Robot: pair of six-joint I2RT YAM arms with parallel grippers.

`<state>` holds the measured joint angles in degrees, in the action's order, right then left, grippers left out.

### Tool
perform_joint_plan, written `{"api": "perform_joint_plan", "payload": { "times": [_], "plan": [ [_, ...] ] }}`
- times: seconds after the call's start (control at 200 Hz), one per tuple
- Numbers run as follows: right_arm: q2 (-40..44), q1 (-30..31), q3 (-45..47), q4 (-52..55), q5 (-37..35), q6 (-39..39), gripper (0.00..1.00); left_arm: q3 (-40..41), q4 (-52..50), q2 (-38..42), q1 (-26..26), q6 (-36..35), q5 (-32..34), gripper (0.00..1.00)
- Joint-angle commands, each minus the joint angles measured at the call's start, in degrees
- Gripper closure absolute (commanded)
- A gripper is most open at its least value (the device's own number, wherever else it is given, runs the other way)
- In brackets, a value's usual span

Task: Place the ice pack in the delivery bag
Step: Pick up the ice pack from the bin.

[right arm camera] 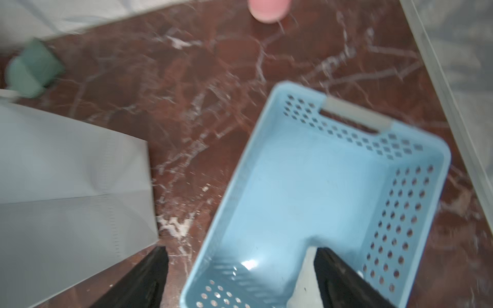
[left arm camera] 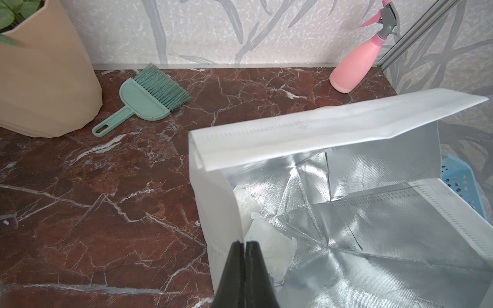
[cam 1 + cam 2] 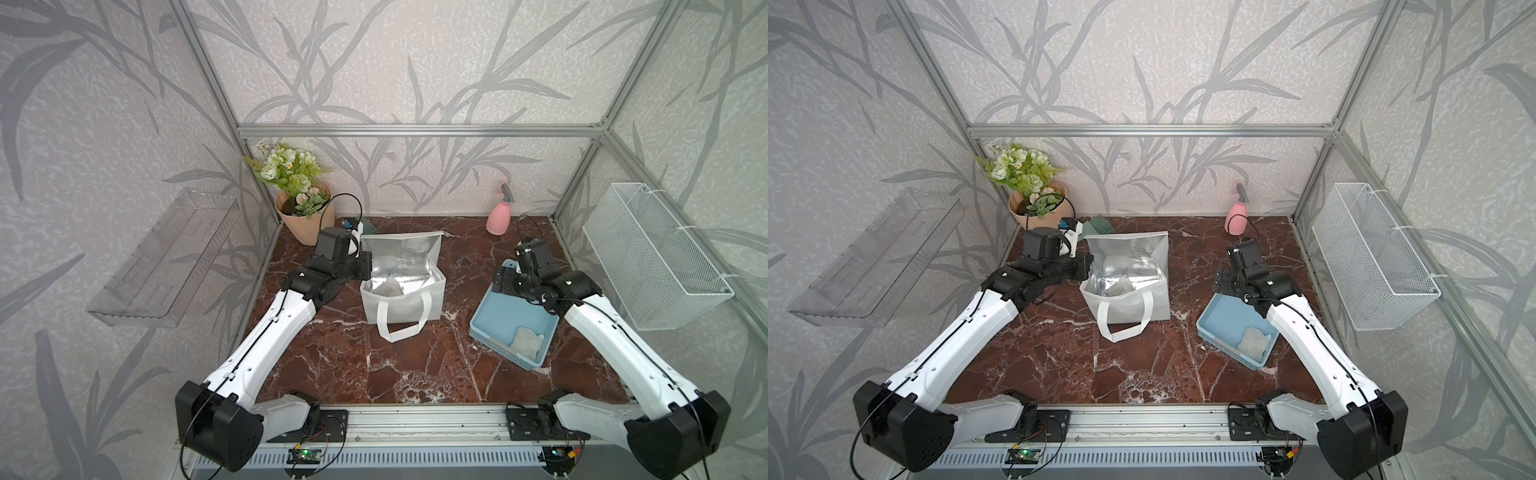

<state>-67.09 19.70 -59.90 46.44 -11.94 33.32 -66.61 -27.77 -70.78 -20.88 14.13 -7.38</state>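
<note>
Nearby, green brush [image 2: 149, 98] and pink sprayer [image 2: 352, 66] sit behind the delivery bag [image 2: 210, 186].

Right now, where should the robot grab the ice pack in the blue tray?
Probably its puffy middle, coming straight down from above. The ice pack lies flat in the front corner of the blue tray, right by two walls, so sideways fingers would hit plastic.
</note>
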Motion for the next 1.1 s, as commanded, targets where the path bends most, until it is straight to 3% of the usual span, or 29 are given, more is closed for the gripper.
{"api": "perform_joint_plan", "payload": {
  "times": [0.0,0.175,0.435,0.81,1.095],
  "plan": [
    [2.75,0.04,4.43,1.84,-0.82,12.82,0.11,-1.25,0.35,0.24,0.01,0.46,0.52,1.00],
    [1.51,-0.64,8.76,6.51,-4.54,22.17,0.10,-1.07,-0.16,0.65,0.01,0.29,0.36,1.00],
    [-0.43,-3.86,14.85,4.58,-6.28,30.74,0.05,-0.70,-0.35,0.99,0.02,0.02,0.18,1.00],
    [-12.00,-7.05,14.28,0.22,-0.71,31.15,0.03,-0.38,-0.74,1.69,0.05,-0.50,0.64,1.00],
    [-17.78,-5.37,8.65,-8.57,10.69,25.23,0.05,-0.20,-1.04,1.97,0.05,-0.59,1.16,0.99]
  ]
}}
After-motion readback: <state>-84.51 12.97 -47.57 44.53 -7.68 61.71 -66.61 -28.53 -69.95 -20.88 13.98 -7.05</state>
